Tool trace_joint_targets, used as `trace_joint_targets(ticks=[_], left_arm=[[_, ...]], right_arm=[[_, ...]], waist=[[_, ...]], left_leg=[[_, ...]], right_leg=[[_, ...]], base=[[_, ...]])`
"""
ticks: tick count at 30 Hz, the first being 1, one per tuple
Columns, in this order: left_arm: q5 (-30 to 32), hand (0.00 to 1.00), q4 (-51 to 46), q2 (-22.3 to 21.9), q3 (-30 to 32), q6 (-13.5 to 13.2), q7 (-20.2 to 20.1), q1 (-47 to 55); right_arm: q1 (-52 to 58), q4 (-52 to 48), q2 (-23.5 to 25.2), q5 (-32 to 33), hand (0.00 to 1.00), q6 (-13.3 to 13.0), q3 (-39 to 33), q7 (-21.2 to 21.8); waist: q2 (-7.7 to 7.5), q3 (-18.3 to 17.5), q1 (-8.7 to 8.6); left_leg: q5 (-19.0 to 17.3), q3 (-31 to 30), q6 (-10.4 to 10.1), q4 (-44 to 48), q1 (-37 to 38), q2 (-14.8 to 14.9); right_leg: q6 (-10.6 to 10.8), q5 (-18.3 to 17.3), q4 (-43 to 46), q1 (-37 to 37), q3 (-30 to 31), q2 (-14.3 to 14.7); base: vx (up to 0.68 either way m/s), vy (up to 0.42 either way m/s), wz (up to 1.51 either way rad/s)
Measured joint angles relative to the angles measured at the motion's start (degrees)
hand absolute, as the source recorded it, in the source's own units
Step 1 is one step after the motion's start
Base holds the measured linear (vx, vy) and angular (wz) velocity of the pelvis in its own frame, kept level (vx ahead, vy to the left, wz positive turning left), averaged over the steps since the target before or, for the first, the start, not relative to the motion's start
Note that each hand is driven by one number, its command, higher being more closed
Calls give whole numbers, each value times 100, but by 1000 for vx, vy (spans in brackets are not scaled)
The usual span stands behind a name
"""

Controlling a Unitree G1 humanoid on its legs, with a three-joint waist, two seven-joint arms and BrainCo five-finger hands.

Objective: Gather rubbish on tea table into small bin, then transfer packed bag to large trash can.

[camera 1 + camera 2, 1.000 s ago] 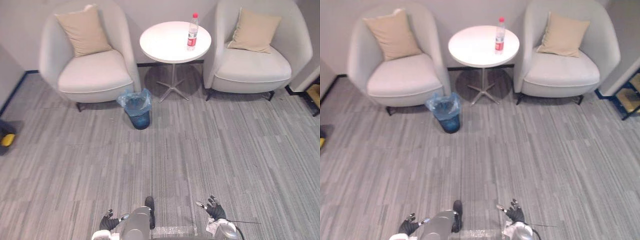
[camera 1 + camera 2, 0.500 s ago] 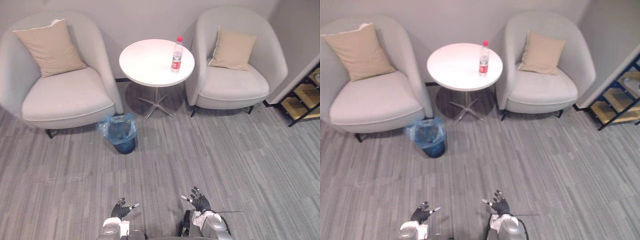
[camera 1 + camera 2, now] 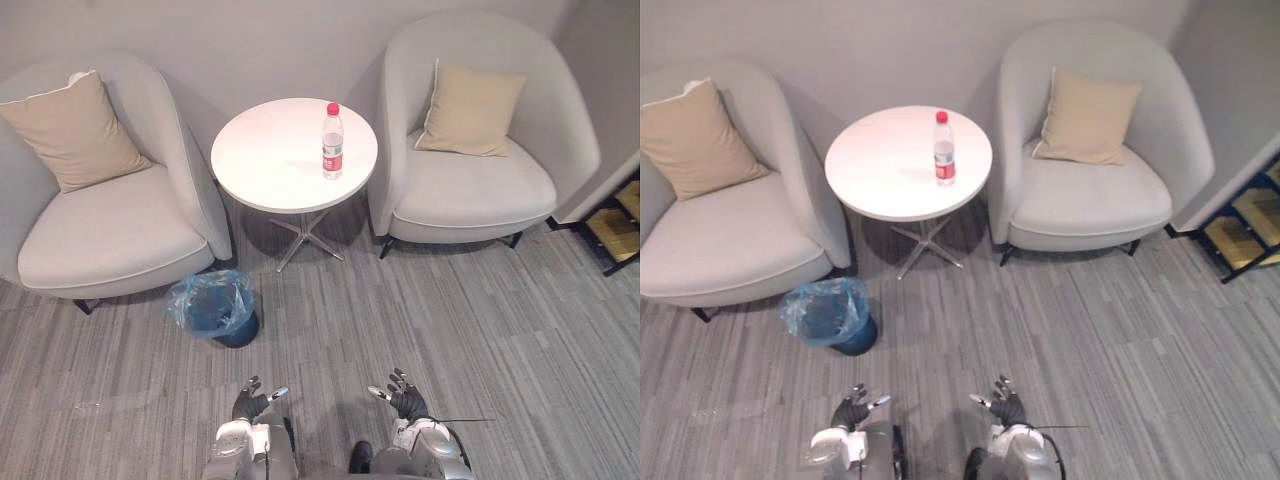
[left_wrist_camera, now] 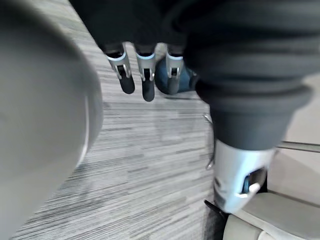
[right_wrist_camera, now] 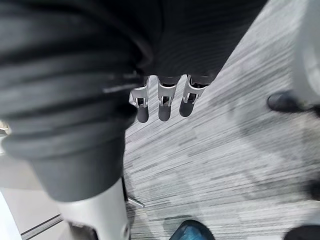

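Clear plastic bottle with red cap (image 3: 332,141) stands upright on round white worktop (image 3: 270,165). Small blue-bagged bin (image 3: 215,307) sits on grey carpet (image 3: 450,300) near the worktop's base. Left hand (image 3: 250,402) and right hand (image 3: 405,400) hang low, fingers (image 4: 146,85) loosely spread, both empty.

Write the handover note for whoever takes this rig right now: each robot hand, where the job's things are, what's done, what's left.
Left robot hand: open, empty, held low over the carpet in front of the robot.
Right robot hand: open, empty, at the same height.
Bottle: upright on the round tea table, out of reach from here.
Small bin: lined with a blue bag, on the floor beside the left armchair, near the table's foot.
Done: nothing gathered yet.
Left: walk up, drop the bottle into the small bin, lift the bag out, carry it to the large trash can.
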Motion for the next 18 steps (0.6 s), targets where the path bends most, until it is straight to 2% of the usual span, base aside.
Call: trace_joint_targets(ticks=[1, 2, 3, 5, 7, 9, 10, 12, 15, 16, 18], left_arm=[[-12, 0, -1, 0, -36, -7, -1, -1], [-50, 0, 23, 7, -112, -21, -4, 2], [-88, 0, 57, 67, -99, -21, -9, -31], [-102, 0, 116, 152, -89, -9, -18, -34], [-108, 0, 163, 151, -99, -12, -23, -34], [-110, 0, 271, 142, -290, 9, -22, -43], [-109, 0, 302, 143, -430, 14, -33, -49], [-216, 0, 400, 95, -663, 6, -16, -48], [-280, 0, 513, 72, -657, 11, -15, -49], [-318, 0, 552, 76, -655, 10, -11, -54], [-320, 0, 571, 85, -656, 4, -7, -43]], right_arm=[[-18, 19, -5, -1, 0, -5, 0, 1], [-18, 143, -23, -4, 0, -12, 3, 4], [-137, 358, 21, -10, 0, 5, 7, 3], [-134, 380, 117, -68, 0, 2, 12, 33], [-122, 419, 131, -75, 0, 9, -3, 48], [-58, 411, 144, -142, 0, 12, 6, 107], [-26, 409, 144, -188, 0, 15, 9, 140], [46, 424, 169, -238, 0, 59, 18, 230], [101, 430, 158, -267, 0, 51, 23, 260], [66, 419, 124, -270, 0, 48, 26, 264], [37, 419, 82, -267, 0, 27, 32, 277]], waist=[[-5, 2, 43], [39, -21, 118], [-77, -49, 169], [-264, -145, 171], [-311, -173, 210], [-316, -195, 101], [-318, -197, 55], [-312, -198, 40], [-254, -188, -24], [-211, -167, -57], [-149, -149, -69]], left_leg=[[253, -3, 5, -541, 31, -108], [857, -57, 5, -1119, 136, -189], [1083, 5, 270, -1042, 248, -312], [678, 192, 421, -685, 211, -441], [410, 464, 553, -581, 479, -537], [131, 501, 652, -879, 1060, -738], [54, 472, 671, -976, 1252, -795], [24, 387, 693, -1194, 1814, -852], [23, 115, 693, -1338, 2219, -691], [23, -4, 693, -1341, 2320, -545], [22, -179, 690, -1335, 2457, -348]], right_leg=[[60, -38, -50, 64, 61, -29], [216, -153, -84, 174, 223, -20], [330, -285, -75, 279, 419, -124], [331, -302, 89, 252, 626, -368], [443, -369, 964, 19, 937, -577], [728, -111, 2921, -677, 1132, -900], [748, -63, 3577, -917, 1159, -993], [663, -311, 4428, -1329, 904, -1156], [498, -608, 3975, -1684, 318, -1127], [499, -646, 3409, -1828, 227, -983], [494, -448, 2406, -2014, 395, -704]], base=[[449, 161, -35], [466, 184, -56], [469, 176, -56], [485, 168, -37], [514, 221, -42], [434, 192, -17], [335, 105, 11], [476, 86, 22], [408, -41, 33], [334, -146, 42], [373, -224, 47]])
